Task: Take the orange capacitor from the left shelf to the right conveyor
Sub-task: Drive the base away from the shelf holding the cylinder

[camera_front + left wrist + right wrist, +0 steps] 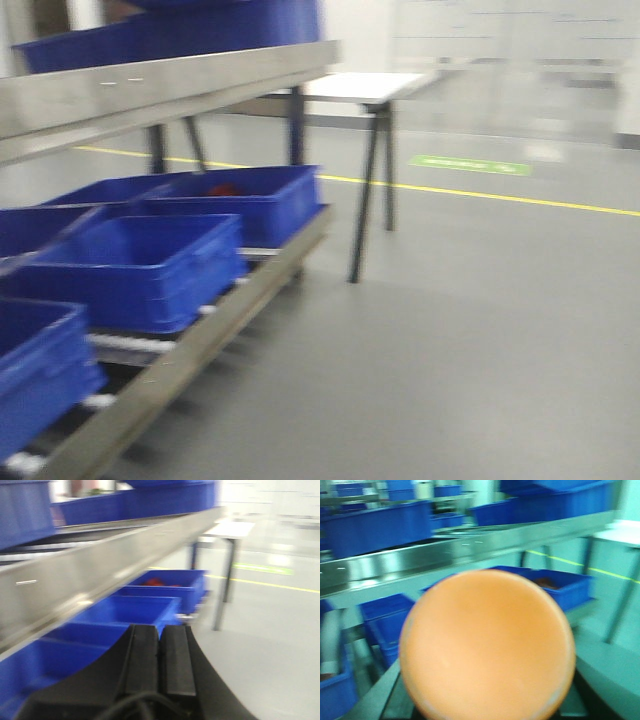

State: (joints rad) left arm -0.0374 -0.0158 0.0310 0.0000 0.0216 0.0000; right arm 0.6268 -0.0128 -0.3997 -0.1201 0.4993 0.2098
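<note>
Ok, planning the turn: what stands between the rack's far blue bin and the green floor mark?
A white-topped table on dark legs, seen in the exterior front view; otherwise bare grey floor.

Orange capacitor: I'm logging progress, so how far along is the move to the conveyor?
Done: the orange capacitor is off the left shelf, filling the right wrist view, apparently gripped. In hand: the carry, views blur. Left: placing it on the right conveyor, not visible.

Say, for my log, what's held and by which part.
The orange capacitor, apparently in the right gripper; hold hidden behind its flat end; left gripper empty.
</note>
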